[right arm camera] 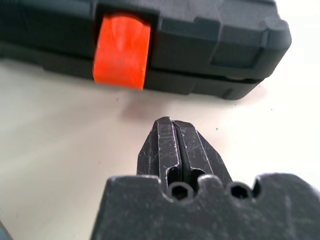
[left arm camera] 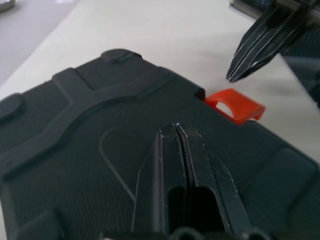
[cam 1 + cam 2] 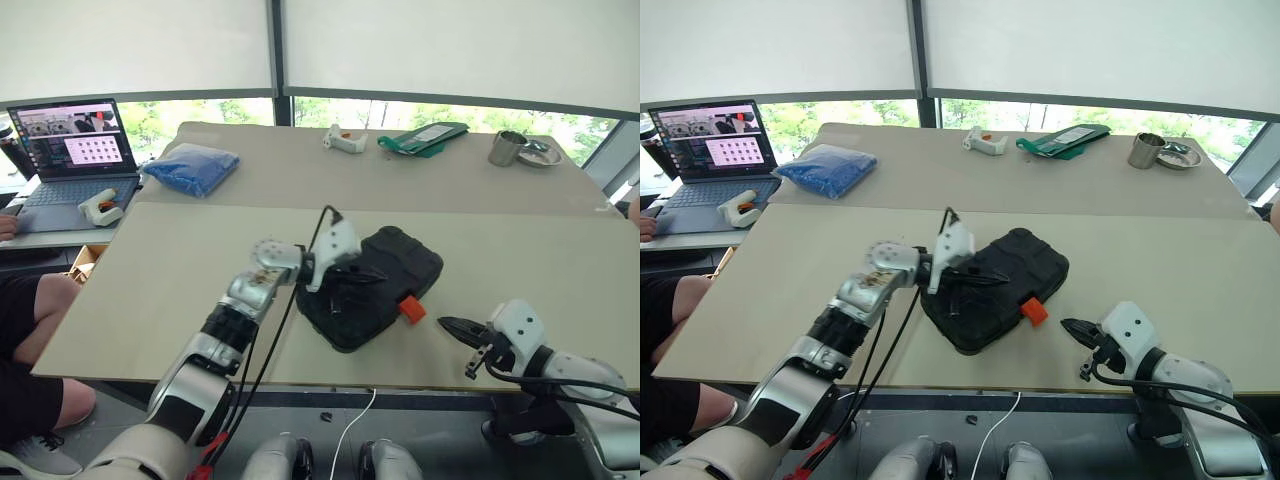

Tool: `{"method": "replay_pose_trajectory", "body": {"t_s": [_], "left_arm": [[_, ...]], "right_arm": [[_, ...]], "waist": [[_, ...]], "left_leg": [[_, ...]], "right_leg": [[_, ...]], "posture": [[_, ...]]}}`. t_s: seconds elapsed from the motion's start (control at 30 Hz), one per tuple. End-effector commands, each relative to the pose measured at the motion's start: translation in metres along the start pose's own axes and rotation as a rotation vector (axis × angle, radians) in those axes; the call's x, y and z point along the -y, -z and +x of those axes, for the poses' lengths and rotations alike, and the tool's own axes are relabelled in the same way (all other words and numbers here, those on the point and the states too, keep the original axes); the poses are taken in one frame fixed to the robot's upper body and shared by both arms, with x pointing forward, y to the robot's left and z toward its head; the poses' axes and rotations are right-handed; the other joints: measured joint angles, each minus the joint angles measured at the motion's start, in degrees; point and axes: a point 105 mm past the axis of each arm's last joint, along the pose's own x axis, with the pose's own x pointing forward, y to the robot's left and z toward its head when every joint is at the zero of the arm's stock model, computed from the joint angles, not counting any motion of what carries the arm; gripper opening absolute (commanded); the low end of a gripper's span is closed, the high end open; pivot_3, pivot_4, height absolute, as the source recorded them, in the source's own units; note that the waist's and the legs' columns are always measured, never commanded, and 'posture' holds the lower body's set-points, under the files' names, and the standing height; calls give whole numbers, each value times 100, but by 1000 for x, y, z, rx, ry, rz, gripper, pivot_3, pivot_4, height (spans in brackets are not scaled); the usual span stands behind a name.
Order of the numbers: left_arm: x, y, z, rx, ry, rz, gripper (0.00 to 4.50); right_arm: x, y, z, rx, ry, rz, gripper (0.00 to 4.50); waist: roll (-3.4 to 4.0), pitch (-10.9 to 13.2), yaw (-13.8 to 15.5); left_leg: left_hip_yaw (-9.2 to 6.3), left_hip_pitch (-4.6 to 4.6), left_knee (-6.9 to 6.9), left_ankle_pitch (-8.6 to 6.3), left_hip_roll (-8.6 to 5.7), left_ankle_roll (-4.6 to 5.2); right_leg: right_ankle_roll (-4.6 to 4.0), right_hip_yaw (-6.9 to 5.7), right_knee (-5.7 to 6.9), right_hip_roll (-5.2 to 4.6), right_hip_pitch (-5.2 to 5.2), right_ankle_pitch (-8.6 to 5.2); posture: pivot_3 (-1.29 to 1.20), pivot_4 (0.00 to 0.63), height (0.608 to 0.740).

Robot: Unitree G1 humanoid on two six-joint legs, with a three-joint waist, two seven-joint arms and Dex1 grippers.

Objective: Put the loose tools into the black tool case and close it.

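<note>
The black tool case (image 3: 372, 287) is lying shut near the front edge of the beige table (image 3: 180, 260), its lid down on its base and its long axis running diagonally from the robot's near left to far right. The orange latch (image 3: 411, 309) is sticking out from the case's near-right edge, apparently not yet pressed flat.

The left gripper (image 2: 178, 131) is hovering over the case lid with its two black fingers pressed together, holding nothing. The right gripper (image 1: 170, 125) is sitting just beside the case on the latch side, fingers likewise together and empty, its tips pointing toward the latch. The right gripper is the nearer to the latch, which is lying ahead and to the left of its tips.

Judgement: loading appears complete; fastening the latch is what remains. No loose tools are lying beside the case.
</note>
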Motion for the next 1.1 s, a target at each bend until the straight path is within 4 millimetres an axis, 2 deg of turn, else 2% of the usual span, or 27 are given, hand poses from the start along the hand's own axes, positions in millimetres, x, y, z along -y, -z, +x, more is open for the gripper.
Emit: {"method": "replay_pose_trajectory", "body": {"t_s": [0.03, 0.1, 0.23, 0.57, 0.73, 0.9, 1.1], "left_arm": [[26, 51, 7, -174, 74, -98, 72], [30, 54, 6, -165, 74, -125, 72], [34, 56, 3, -144, 63, -165, 72], [24, 50, -4, -109, 5, -206, 72], [23, 48, -3, -96, -1, -226, 72], [21, 48, -4, -94, -11, -231, 72], [17, 49, -4, -95, -37, -243, 72]], "right_arm": [[-1, -23, 3, 71, 1, -30, 0], [-2, -25, 6, 77, -4, -33, 0], [-6, -28, 14, 87, -22, -30, 0], [-19, -8, 32, 28, -65, -85, 0], [-24, 2, 35, 11, -59, -107, 0], [-21, -2, 38, 38, -35, -104, 0], [-15, -19, 42, 86, -20, -108, 0]], "waist": [[12, -21, 0], [9, -28, -4], [13, -45, -5], [12, -51, -30], [13, -52, -44], [13, -52, -49], [13, -52, -71]], "left_leg": [[0, 9, 0, -6, 0, 9], [-1, 21, -1, -38, 1, 61], [-1, 30, -1, -41, -1, 67], [0, 33, -1, -39, -1, 63], [-1, 34, -1, -39, -2, 62], [0, 34, -1, -36, -1, 57], [0, 33, -2, -38, -1, 60]], "right_leg": [[-2, 0, 0, -1, 4, -4], [-9, 4, -1, -1, 10, -10], [-16, 9, -2, -3, 16, -15], [-15, 9, -1, -2, 16, -15], [-15, 9, 1, -3, 15, -16], [-14, 11, 0, -3, 15, -15], [-16, 12, 0, -3, 15, -16]], "posture": [[0, 150, 740], [0, 150, 740], [0, 150, 740], [0, 150, 740], [0, 150, 740], [0, 150, 740], [0, 150, 740]]}}
